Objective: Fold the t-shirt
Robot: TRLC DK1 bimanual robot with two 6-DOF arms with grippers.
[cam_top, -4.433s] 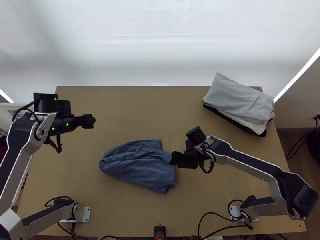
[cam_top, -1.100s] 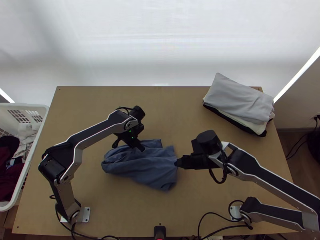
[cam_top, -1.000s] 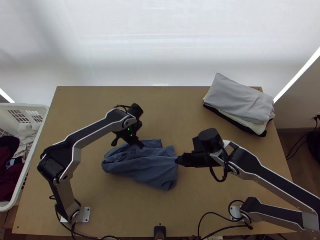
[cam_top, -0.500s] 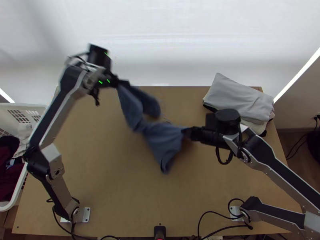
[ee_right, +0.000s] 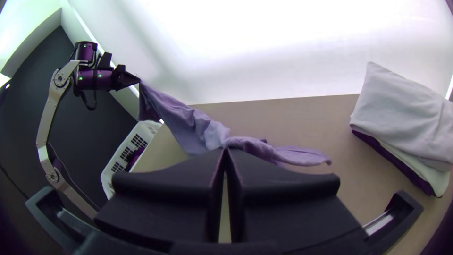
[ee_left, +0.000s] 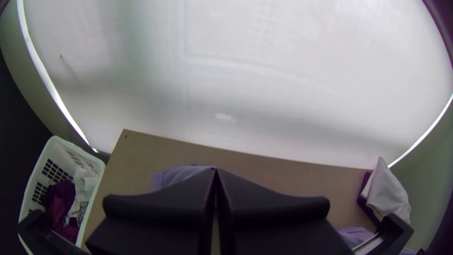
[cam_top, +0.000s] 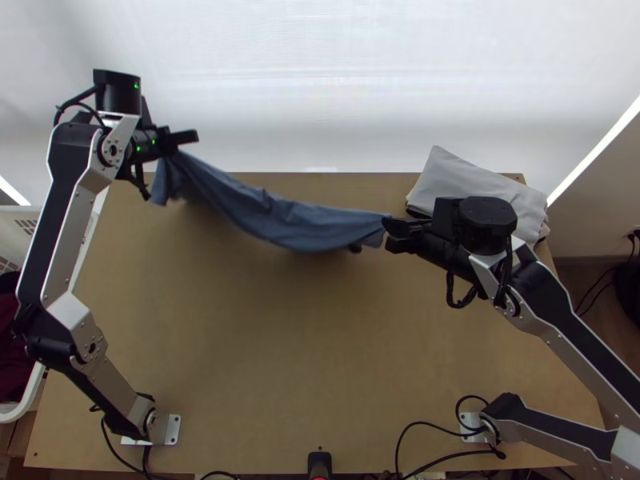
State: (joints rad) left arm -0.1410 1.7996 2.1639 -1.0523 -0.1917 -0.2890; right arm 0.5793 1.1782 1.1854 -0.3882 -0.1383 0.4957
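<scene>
Partly cut-off basket (cam_top: 30,396), tee (cam_top: 276,224) w/ unclear layers, pile (cam_top: 472,180) part-hidden by R arm (cam_top: 560,316)

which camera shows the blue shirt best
The top view: it shows the shirt stretched from the left gripper to the right gripper. The right wrist view shows it bunched at the right gripper; the left wrist view, parts beyond the left gripper.

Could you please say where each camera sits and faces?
Top view: over the light wooden table's near edge, facing steeply down; both silver arms show.
Left wrist view: on the left arm, facing the white backdrop past the black left gripper.
Right wrist view: on the right arm, facing the blue t-shirt past the right gripper.
Both wrist views share the white plastic basket.
</scene>
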